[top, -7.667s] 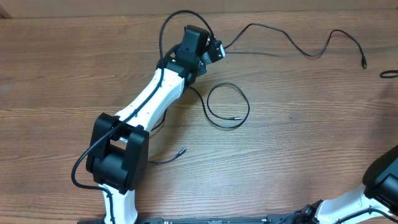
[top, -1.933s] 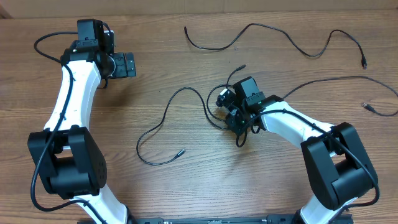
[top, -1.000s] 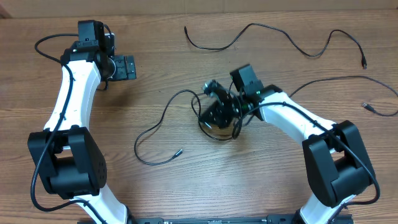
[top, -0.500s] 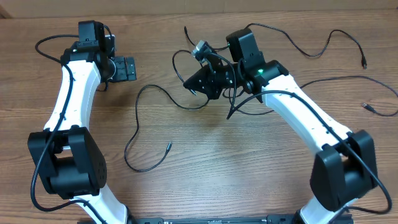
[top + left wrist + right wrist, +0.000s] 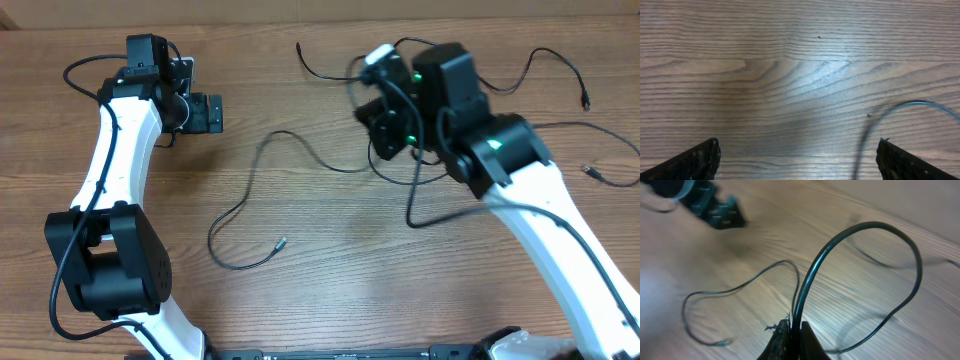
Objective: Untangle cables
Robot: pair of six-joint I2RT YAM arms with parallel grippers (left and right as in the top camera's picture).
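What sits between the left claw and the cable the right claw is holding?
Nothing: bare table between the open left claw and the cable pinched in the right claw, seen overhead and from the right wrist.

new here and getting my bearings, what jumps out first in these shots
The right gripper, over the far middle of the brown wooden table, is shut on a thin black cable that arches into a loop, its tail trailing left across the wood. The left gripper stands open and empty at the far left.
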